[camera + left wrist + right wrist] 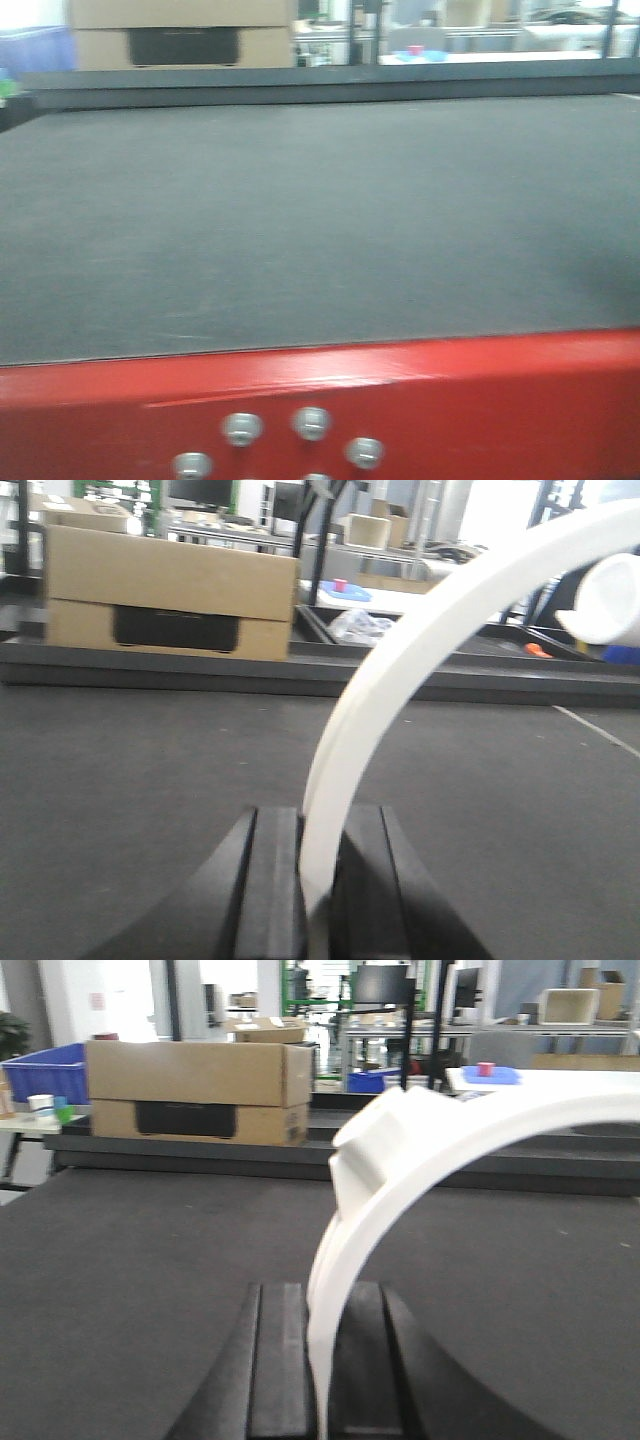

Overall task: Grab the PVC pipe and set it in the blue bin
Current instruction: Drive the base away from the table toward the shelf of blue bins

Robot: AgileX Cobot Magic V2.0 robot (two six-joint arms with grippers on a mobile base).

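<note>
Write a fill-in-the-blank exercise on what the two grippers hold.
The left gripper is shut on a curved ____ PVC pipe.
The right gripper grips a PVC pipe too; its jaws are ____.
Beyond the table stands a brown ____ box.
Missing words: white; shut; cardboard.
</note>
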